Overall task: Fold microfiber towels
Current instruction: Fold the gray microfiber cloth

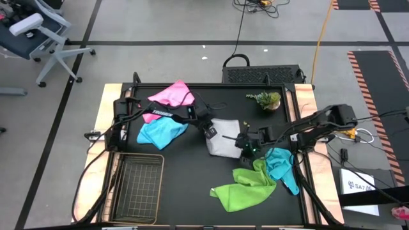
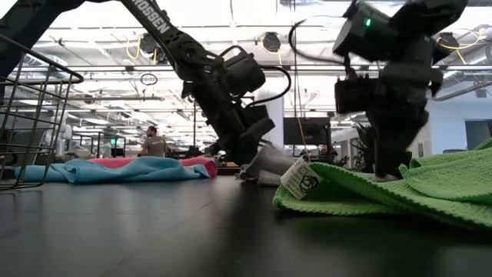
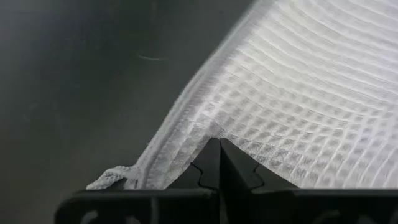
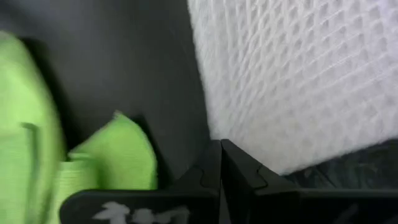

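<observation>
Pale grey-white towel lies near the middle of the black worktop, partly gathered, with both arms reaching in to it.

Left end effector is at the towel's left edge. In the left wrist view its fingers are clenched together right at the hem of the waffle-weave cloth, and the edge runs nearly straight just left of the fingertips. A pinch on the hem looks likely, but the cloth between the tips is not plainly seen.

Right end effector is at the towel's right edge. In the right wrist view the fingers are clenched, tips meeting just at the border of the white cloth; whether any cloth is caught there, cannot tell. Lime green cloth shows beside them.

Other towels:
- pink towel, far left, crumpled, under the left arm.
- light blue towel, just near-side of the pink one, touching it in the low view.
- lime green towel, near right of centre, spread loosely; its label faces the low camera.
- teal towel, right side, bunched, overlapping the lime green one.

Wire mesh basket stands at the near left corner. Small potted plant stands at the far right. A person is visible far back in the room.
</observation>
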